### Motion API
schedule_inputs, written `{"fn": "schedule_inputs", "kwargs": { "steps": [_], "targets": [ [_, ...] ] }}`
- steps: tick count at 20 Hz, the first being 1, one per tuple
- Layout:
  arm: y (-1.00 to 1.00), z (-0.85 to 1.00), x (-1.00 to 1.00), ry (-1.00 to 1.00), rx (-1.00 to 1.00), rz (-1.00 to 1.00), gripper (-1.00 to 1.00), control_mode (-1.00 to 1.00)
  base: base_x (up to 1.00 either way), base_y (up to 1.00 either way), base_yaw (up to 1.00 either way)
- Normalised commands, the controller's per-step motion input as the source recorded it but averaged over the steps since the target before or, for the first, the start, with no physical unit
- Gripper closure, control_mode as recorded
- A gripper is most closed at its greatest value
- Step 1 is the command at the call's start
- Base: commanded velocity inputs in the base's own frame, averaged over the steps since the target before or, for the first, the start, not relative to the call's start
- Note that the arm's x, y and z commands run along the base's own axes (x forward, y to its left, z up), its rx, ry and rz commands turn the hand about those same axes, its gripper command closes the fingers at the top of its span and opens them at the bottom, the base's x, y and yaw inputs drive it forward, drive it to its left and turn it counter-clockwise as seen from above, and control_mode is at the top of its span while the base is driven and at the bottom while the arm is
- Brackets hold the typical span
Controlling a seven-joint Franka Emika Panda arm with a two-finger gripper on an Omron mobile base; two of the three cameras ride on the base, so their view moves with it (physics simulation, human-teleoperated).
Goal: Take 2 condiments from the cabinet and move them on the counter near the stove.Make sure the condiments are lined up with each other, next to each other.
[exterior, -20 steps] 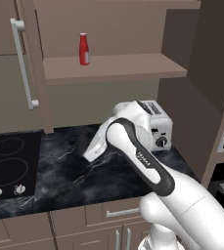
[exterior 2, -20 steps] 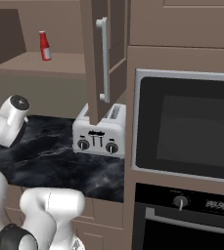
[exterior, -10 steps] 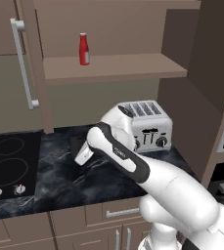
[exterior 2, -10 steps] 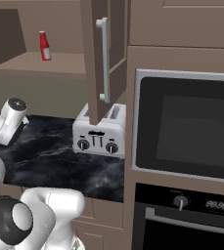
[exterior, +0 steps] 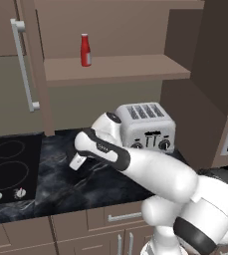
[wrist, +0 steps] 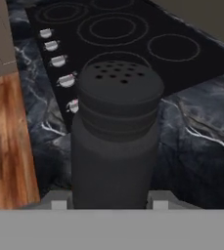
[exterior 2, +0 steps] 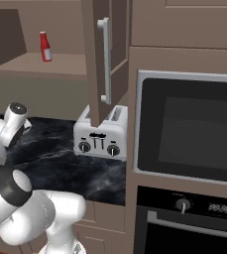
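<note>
A: What is seen to have changed over the last second?

B: The arm has been swung left and lowered toward the counter (exterior: 51,184); the wrist, seen a second ago nearer the toaster (exterior: 146,126), is now found close to the stove (exterior: 8,167). The shaker (wrist: 114,132) is clamped by the gripper (wrist: 106,202), with a finger showing at each side of its base. The jaws are closed on it and their opening has hardly altered.

A: And for the task?

B: One condiment is judged to be nearly at its place, though it cannot be told whether its base is touching the marble yet. The bottle (exterior: 85,50) is left upright on the cabinet (exterior: 115,69) shelf, so the second fetch is not yet begun.

A: What room is left?

B: In the hand view, the stove edge and its knobs (wrist: 59,61) are just behind the shaker, and the counter's front edge, with wooden floor beyond, lies close on the left. Bare marble is open between stove and toaster, where a spot beside the shaker could be kept for the bottle. The open door (exterior 2: 101,59) hangs above the toaster and should be allowed for on the return reach
</note>
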Motion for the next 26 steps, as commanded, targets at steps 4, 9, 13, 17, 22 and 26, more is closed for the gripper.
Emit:
{"fn": "schedule_inputs", "kwargs": {
  "steps": [4,9,13,17,22,26],
  "targets": [
    [0.23,-0.34,0.4,0.0,-0.04,0.0,1.0,-1.0,0.0,0.0,0.0],
    [0.25,-0.25,0.34,0.0,-0.01,0.0,1.0,-1.0,0.0,0.0,0.0],
    [0.28,-0.25,0.28,0.0,0.0,0.0,1.0,-1.0,0.0,0.0,0.0],
    [0.26,-0.22,0.25,0.0,0.0,0.01,1.0,-1.0,0.0,0.0,0.0],
    [0.18,-0.19,0.13,0.0,0.0,0.04,1.0,-1.0,0.0,0.0,0.0],
    [0.12,-0.22,0.01,-0.04,0.0,0.06,1.0,-1.0,0.0,0.0,0.0]
  ]
}}
